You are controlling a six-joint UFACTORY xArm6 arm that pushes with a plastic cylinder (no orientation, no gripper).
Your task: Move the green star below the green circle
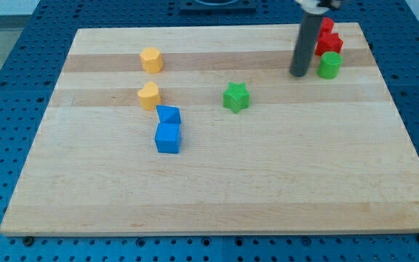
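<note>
The green star [236, 97] lies near the middle of the wooden board [217, 189], a little toward the view's top. The green circle [330, 65] stands at the view's upper right. My tip [298, 73] is on the board just left of the green circle and up and to the right of the green star, apart from both. The rod rises from it toward the view's top edge.
Two red blocks [328, 40] sit just above the green circle, partly behind the rod. A yellow hexagon [151, 60] and a yellow block [149, 95] are at the upper left. Two blue blocks [168, 131] touch each other below them.
</note>
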